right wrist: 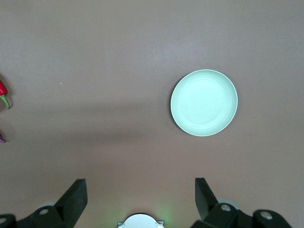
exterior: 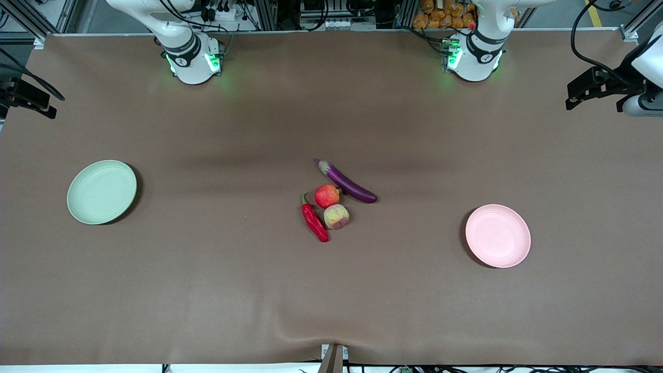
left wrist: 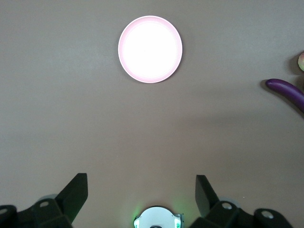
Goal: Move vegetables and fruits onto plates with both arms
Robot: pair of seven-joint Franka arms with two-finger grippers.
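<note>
In the middle of the brown table lie a purple eggplant (exterior: 347,181) (left wrist: 287,90), a red pomegranate (exterior: 327,195), a pale peach-like fruit (exterior: 336,216) and a red chili pepper (exterior: 314,221) (right wrist: 2,90), close together. The pale pink plate (exterior: 498,235) (left wrist: 150,49) sits bare toward the left arm's end. Toward the right arm's end, the pale green plate (exterior: 102,191) (right wrist: 204,102) is bare too. My left gripper (exterior: 593,105) (left wrist: 141,187) hangs high over the table between its base and the pink plate, open and holding nothing. My right gripper (exterior: 26,110) (right wrist: 140,190) hangs high on the green plate's side, open and holding nothing.
The two arm bases (exterior: 191,59) (exterior: 474,57) glow green along the table's edge farthest from the front camera. A small metal mount (exterior: 332,357) stands at the table's nearest edge. Bare brown cloth (exterior: 207,269) lies between the produce and each plate.
</note>
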